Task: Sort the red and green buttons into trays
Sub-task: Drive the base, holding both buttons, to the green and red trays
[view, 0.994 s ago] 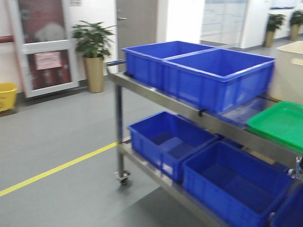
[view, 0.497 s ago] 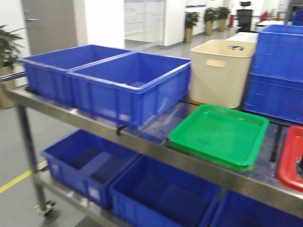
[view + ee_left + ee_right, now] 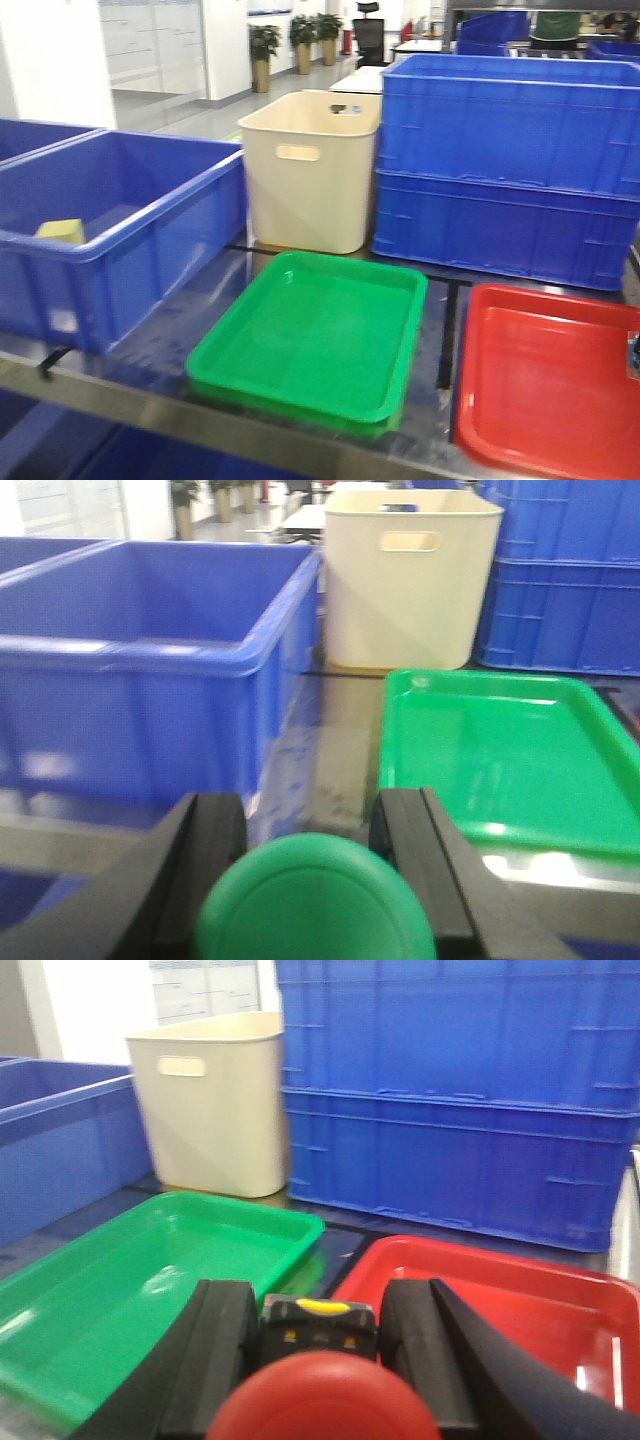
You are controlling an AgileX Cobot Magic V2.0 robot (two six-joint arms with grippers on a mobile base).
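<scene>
Presently, the small green domed push-button (image 3: 315, 905) is gripped between the jaws of the left gripper (image 3: 308, 825). The small red domed push-button (image 3: 322, 1400), on its black base, is gripped likewise by the right gripper (image 3: 315, 1305). Both are held outside the trays. The shallow glossy green plastic tray (image 3: 310, 345) and the shallow glossy red plastic tray (image 3: 550, 380) are laid side by side, slightly apart, on the steel shelf (image 3: 120, 405). Behind them a cream plastic tub (image 3: 310, 170) and stacked blue plastic crates (image 3: 510, 160) are set.

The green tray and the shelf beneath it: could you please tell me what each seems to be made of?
Green tray: likely moulded plastic with a glossy finish; light streaks glint on its floor and the rim is smoothly rounded. Shelf: apparently metal, perhaps stainless steel, semi-polished; its grey front edge shows blurred reflections.
</scene>
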